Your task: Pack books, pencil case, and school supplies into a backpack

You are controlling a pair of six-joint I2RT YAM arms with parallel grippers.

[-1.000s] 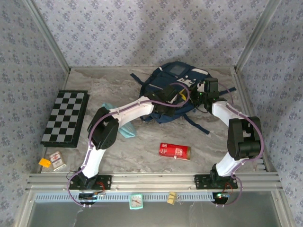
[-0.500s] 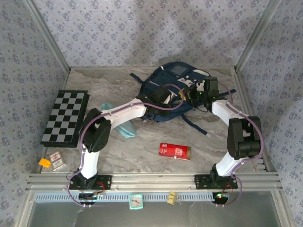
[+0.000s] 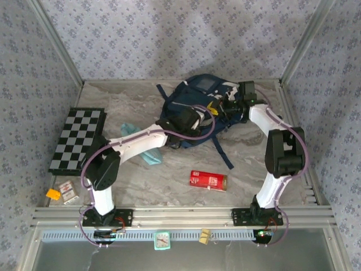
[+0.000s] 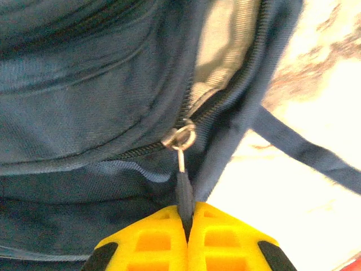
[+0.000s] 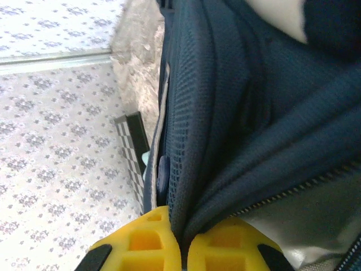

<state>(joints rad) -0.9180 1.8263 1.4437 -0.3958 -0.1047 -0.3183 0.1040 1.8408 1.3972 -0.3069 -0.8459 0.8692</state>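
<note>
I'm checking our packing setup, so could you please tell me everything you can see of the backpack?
The backpack is navy woven fabric with a mesh panel and dark straps splayed on the table. It lies at the far middle. Its zip is partly open, showing pale grey lining. The left gripper is shut on the zip pull below the metal slider. The right gripper pinches a fold of its fabric by the zip.

The left arm (image 3: 135, 141) hides the middle of the light-blue item (image 3: 152, 158); small cards (image 3: 67, 191) by the chessboard (image 3: 76, 141) are too small to read.
</note>
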